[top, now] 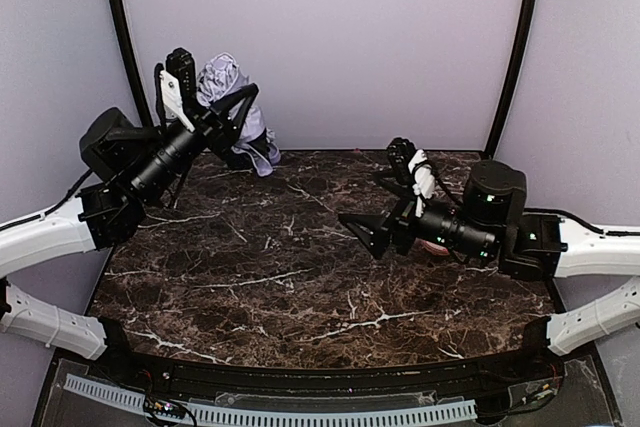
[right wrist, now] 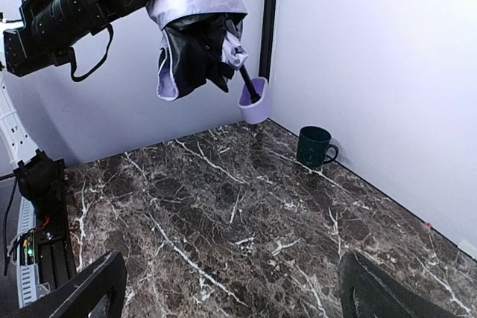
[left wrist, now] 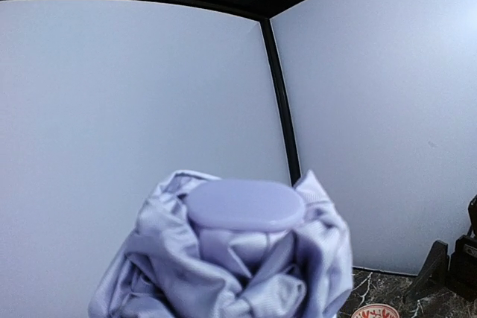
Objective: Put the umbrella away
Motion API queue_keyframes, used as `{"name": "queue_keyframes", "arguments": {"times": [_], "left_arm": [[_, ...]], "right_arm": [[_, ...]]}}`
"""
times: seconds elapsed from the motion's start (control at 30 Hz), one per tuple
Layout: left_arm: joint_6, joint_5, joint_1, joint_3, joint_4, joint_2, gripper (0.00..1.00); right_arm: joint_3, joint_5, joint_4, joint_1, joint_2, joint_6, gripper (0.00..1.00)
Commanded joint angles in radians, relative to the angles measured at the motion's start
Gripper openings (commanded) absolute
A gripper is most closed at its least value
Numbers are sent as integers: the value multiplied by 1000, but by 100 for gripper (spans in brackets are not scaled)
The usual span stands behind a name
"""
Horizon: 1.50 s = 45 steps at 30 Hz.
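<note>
The left gripper (top: 215, 112) is clamped on the bunched canopy of the umbrella (right wrist: 197, 35) and holds it in the air above the far left corner of the marble table (top: 300, 287), close to the back wall. The umbrella hangs collapsed. Its pale lavender fabric is gathered at the top, the black lining spills below, and a thin black shaft (right wrist: 246, 80) slants down to the small lavender handle (right wrist: 254, 103), which is clear of the table. In the left wrist view the umbrella's round lavender cap (left wrist: 246, 205) sits on top of the crumpled folds.

The right gripper (top: 365, 232) hovers high over the right half of the table, its jaws spread wide with nothing between them.

A dark green mug (right wrist: 314, 147) stands on the table at its back edge, left of centre, by the back wall. A sliver of a red-patterned bowl (left wrist: 375, 312) shows on the table.
</note>
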Motion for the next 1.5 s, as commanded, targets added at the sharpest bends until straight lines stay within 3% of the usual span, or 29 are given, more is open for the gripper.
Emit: {"name": "queue_keyframes", "arguments": {"times": [0.0,0.1,0.17,0.23,0.3,0.4,0.53,0.57,0.67,0.73,0.83,0.9,1.03,1.17,1.47], "left_arm": [[0,-40,0,-214,226,70,6],[-138,-29,-2,-520,598,206,6],[-200,-50,-25,-673,876,404,7],[-165,-130,-86,-740,1099,643,7],[-168,-204,-152,-733,1129,791,4],[-239,-213,-183,-735,1129,824,3],[-190,-211,-187,-719,1053,629,3],[-191,-233,-185,-677,952,554,3],[-286,-277,-187,-483,379,304,3],[-311,-105,-186,-423,235,215,1],[-308,341,-185,-462,367,104,1],[-299,611,-185,-446,394,62,1],[-287,905,-184,-357,274,40,0],[-316,1025,-182,-326,311,45,1],[-397,1044,-182,-309,447,63,2]], "right_arm": [[-79,-12,66,-5,-18,23,100],[-126,-33,123,-7,-8,42,100],[-154,-46,162,-9,7,56,100],[-166,-59,180,-11,23,69,100],[-164,-73,172,-14,36,72,100],[-146,-75,129,-16,43,80,100],[-137,-70,98,-17,23,82,100],[-135,-58,90,-17,20,84,100],[-96,-35,41,-21,31,102,100],[-66,-109,23,-24,42,93,100],[18,-311,-29,-55,77,89,100],[127,-392,-150,-60,117,64,100],[303,-657,-325,-60,166,-40,100],[344,-846,-377,-60,199,-48,99],[411,-887,-398,25,371,-28,97]]}}
